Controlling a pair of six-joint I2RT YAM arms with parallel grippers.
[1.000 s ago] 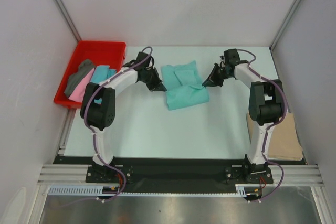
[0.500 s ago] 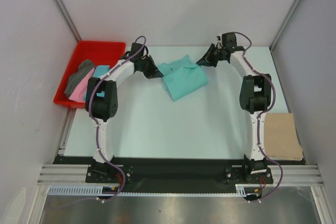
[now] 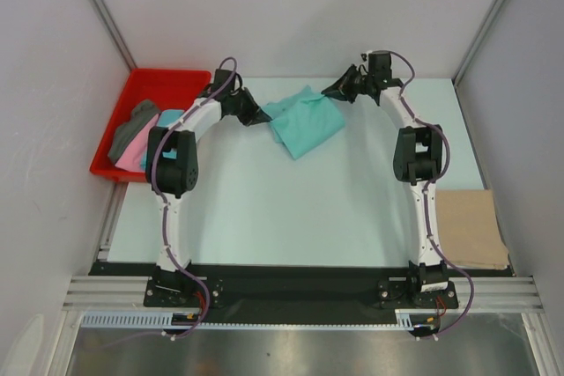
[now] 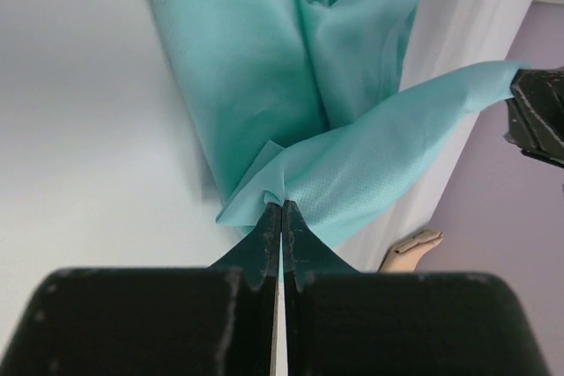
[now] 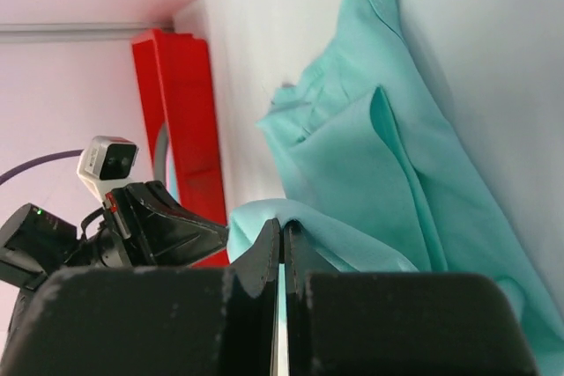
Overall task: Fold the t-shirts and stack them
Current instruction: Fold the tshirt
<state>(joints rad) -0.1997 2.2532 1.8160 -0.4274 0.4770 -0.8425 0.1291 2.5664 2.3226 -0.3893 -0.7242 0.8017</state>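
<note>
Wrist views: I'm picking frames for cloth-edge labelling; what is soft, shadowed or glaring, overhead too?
Left wrist view: the left gripper body is blurred near the lens, while the mint green cloth t-shirt weave is sharp. Right wrist view: the right gripper is likewise soft, folds crisp. Top view: even light, faint shadows, mild sheen on the brushed metal strip.

Surface: pale mint-white flat tabletop (image 3: 264,209). At far edge, centre: mint green soft cloth t-shirt (image 3: 307,122), partly folded, crumpled. At far left corner: red rectangular plastic tray (image 3: 167,90). At near right edge: tan folded cloth t-shirt (image 3: 471,226), flat, well apart from both.
</note>
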